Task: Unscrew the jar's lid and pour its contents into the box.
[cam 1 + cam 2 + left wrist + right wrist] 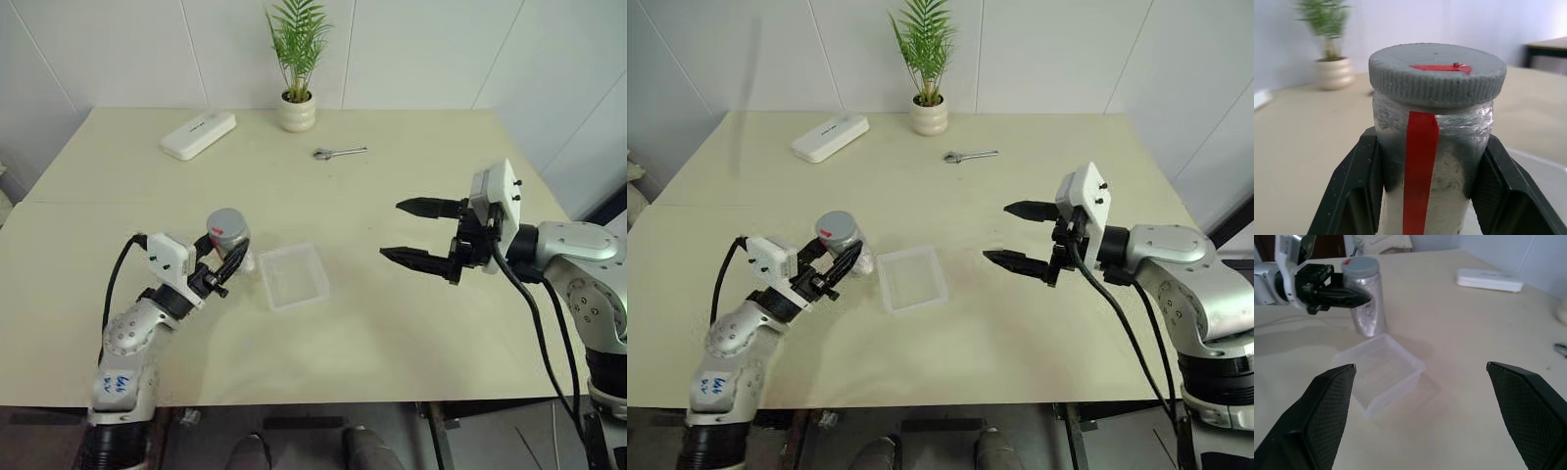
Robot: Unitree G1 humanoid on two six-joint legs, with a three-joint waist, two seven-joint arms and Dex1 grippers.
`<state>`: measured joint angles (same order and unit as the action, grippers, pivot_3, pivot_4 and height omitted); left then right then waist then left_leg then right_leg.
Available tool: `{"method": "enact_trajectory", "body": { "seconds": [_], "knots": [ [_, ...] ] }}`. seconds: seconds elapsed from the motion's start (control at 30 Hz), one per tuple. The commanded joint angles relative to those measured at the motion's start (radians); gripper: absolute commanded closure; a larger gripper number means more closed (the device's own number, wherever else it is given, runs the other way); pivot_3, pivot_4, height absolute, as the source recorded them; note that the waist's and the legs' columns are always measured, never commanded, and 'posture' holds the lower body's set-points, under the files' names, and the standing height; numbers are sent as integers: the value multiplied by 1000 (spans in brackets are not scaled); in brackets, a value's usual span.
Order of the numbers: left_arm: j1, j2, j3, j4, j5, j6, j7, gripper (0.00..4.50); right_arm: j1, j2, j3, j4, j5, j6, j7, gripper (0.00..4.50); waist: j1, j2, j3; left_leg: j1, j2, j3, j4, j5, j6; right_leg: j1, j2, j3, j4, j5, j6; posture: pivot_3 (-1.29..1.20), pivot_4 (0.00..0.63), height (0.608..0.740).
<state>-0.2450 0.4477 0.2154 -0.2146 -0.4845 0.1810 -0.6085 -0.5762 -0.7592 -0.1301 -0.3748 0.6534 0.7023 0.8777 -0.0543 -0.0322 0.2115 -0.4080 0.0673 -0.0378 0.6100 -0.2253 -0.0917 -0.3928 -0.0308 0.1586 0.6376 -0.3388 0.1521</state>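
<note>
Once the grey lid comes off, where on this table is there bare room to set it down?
Bare tabletop lies between the clear plastic box and the open right gripper, and along the near edge. Another free patch sits between the white oblong device and the box. It is crowded where the left gripper holds the silvery jar beside the box.

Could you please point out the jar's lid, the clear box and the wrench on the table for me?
lid [1437, 73]: left wrist view, on its grey top beside the red mark.
box [294, 275]: left eye view, on its clear floor.
wrench [340, 152]: left eye view, on the middle of its handle.
</note>
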Motion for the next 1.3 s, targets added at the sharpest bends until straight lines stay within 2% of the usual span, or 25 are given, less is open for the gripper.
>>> {"method": "enact_trajectory", "body": {
  "seconds": [0.03,0.1,0.23,0.33,0.6,0.93,1.3],
  "knots": [
    [-71,55,-3,30,-98,68,-133,2542,-18,58,-43,-114,52,53,-148,0,-1,0,0,0,0,0,0,0,0,0,0,0,0,0,0,0,150,740],
    [-103,85,-22,54,-109,85,-199,2542,-27,94,-44,-161,71,89,-226,0,-3,0,0,0,0,0,0,0,0,-1,0,0,0,0,0,0,150,740],
    [-223,81,-50,181,-91,103,-245,2542,-66,212,-20,-266,89,164,-444,0,-3,0,0,-1,0,-1,0,0,0,-1,0,-1,1,0,0,0,150,740],
    [-272,84,-87,229,-82,108,-318,2542,-88,277,5,-318,101,207,-551,0,-3,0,0,-1,0,-1,0,0,0,-1,0,0,0,0,0,0,150,740],
    [-346,70,-130,306,-62,62,-446,2542,-135,397,81,-351,127,298,-705,0,-5,0,0,-3,1,-1,-4,0,0,-4,0,-1,1,-1,-2,0,150,740],
    [-395,87,-156,335,-31,67,-513,2542,-222,505,273,-278,-1,273,-755,0,-6,0,0,-3,1,-1,-4,1,0,-6,0,-2,5,-2,-3,0,150,740],
    [-442,87,-154,375,-22,65,-549,2542,-224,520,363,-148,-130,158,-646,0,-8,0,0,-3,1,-1,-4,1,0,-8,0,-2,6,-2,-3,0,150,740]
  ]
}}
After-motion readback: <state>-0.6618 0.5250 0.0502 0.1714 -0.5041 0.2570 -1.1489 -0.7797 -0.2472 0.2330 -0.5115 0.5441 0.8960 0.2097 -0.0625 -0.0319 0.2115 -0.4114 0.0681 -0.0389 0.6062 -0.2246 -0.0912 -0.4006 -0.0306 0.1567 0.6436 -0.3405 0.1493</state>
